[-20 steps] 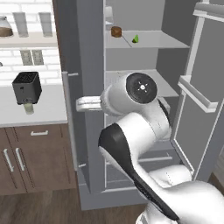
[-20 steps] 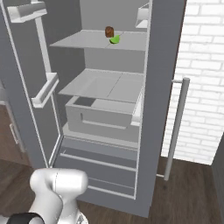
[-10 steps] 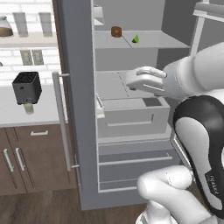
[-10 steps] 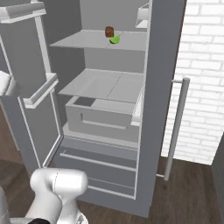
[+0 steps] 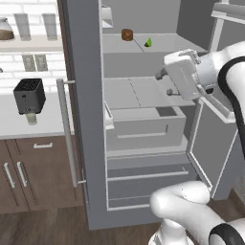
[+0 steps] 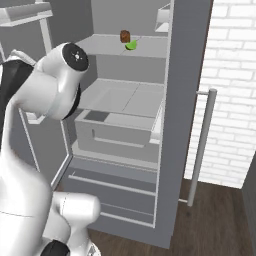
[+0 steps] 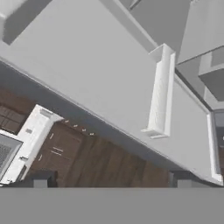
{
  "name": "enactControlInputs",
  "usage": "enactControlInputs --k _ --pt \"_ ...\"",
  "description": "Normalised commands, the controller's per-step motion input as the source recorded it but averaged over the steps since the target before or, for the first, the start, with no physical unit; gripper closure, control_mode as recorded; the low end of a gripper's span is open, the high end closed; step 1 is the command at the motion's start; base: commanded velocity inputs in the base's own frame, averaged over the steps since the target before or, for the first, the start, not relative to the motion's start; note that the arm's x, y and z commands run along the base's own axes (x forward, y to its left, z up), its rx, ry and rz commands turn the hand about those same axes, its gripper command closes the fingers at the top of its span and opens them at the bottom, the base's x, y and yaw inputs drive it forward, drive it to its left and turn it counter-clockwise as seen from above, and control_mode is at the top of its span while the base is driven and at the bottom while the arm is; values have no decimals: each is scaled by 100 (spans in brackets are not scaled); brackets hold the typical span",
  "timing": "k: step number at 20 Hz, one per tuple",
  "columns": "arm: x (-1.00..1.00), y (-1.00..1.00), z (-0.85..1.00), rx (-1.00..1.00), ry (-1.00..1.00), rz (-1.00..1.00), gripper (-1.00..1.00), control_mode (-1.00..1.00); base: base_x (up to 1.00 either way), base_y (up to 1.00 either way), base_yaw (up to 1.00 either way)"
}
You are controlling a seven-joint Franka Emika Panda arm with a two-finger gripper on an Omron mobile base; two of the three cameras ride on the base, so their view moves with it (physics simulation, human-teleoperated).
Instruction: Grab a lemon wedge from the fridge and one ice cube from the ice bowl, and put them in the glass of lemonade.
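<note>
The fridge point(image 5: 86, 119) stands with both doors swung wide, so the step in hand is fetching the lemon wedge point(image 5: 148, 42). It sits on the upper shelf point(image 5: 162, 45), just right of a small round brown item point(image 5: 127, 34); in the right base view the same pair shows as the green wedge point(image 6: 131, 45) touching or nearly touching the brown item point(image 6: 125, 36).

The gripper point(image 5: 165, 82) hangs in front of the middle shelf, below the wedge and to its right, well short of it. Its jaws are spread wide with nothing between them; in the hand view the two dark tips sit far apart at the bottom edge, and the camera looks down past a door bin point(image 7: 159, 92) toward the wooden floor point(image 7: 105, 162), so the hand is not yet aimed at the wedge.

Next, I judge, the hand must rise to the upper shelf, turn toward the back of the fridge and come in over the wedge. The wedge is tiny and pointed, so the jaws need to centre on it closely and keep off the brown item beside it.

The glass point(image 5: 31, 117) waits on the tabletop point(image 5: 43, 125) left of the fridge, in front of the toaster point(image 5: 29, 95). I cannot make out the ice bowl or cube.
</note>
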Motion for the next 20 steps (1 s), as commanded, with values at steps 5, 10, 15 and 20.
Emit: enactControlInputs --k 5,10,15,20 --pt "100 24 -35 2 20 4 -100 -100 0 0 0" --pt "92 48 -50 1 9 0 -100 -100 0 0 0" --pt "4 95 -25 1 2 0 -100 -100 0 0 0" --pt "-16 100 0 0 -4 -2 -100 -100 0 0 0"
